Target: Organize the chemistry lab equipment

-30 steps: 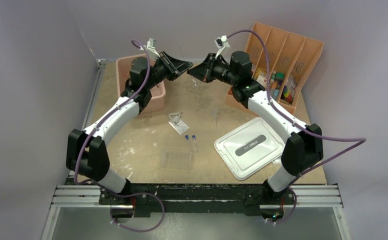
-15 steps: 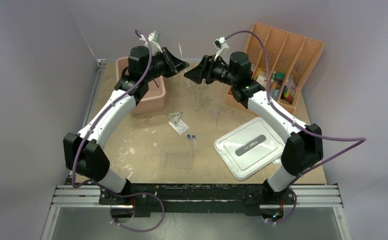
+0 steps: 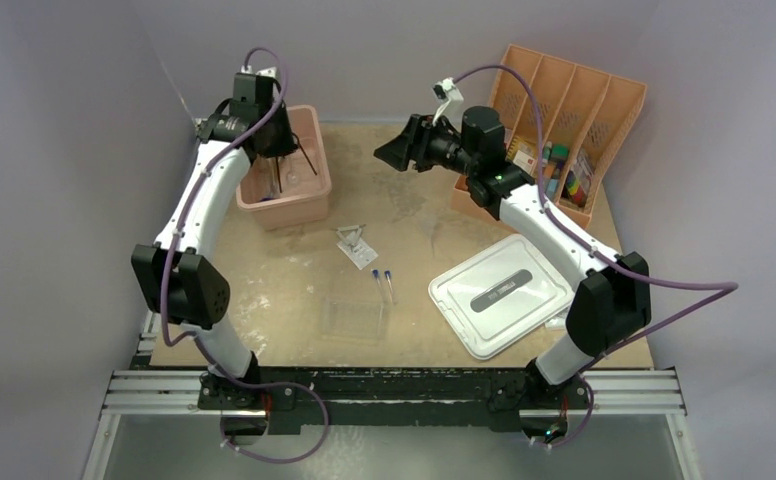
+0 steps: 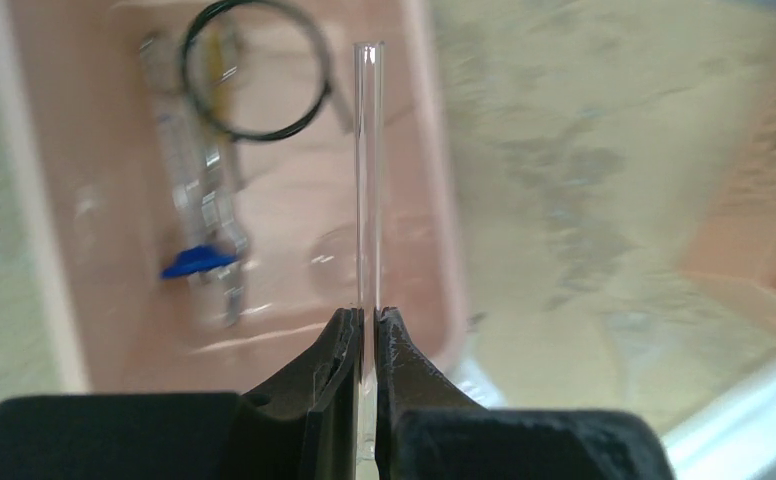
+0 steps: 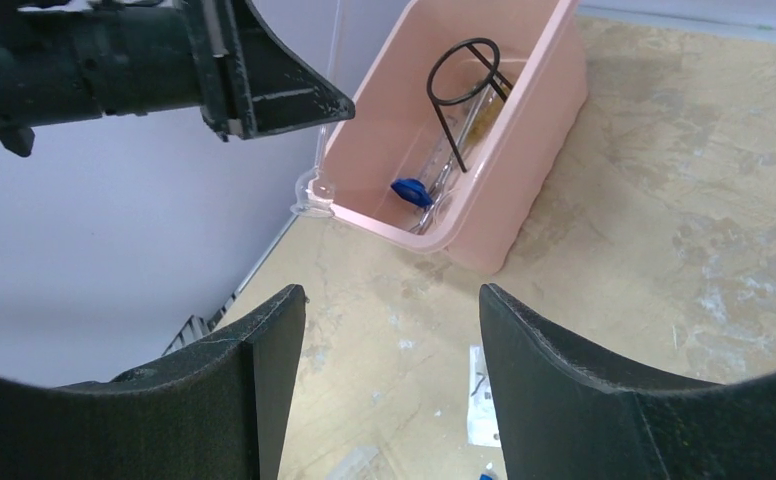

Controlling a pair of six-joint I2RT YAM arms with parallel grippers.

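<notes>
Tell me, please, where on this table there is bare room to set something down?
Bare tabletop lies at the back centre, between the pink bin and the orange organizer, and front left, between the bin and the clear tray. The middle is crowded: packet, blue-capped tubes, clear tray and white lid.

Premises: a robotics test cell set up as a lab bench. A worn tabletop [image 3: 414,215] is boxed in by plain lilac walls [image 3: 64,150]. Along its near edge runs an aluminium rail [image 3: 394,392] carrying the left arm [image 3: 204,200] and right arm [image 3: 544,225]. At its far left stands a pink bin [image 3: 309,195] holding a black wire ring [image 5: 451,135]; at its far right, an orange divided rack [image 3: 624,100].
</notes>
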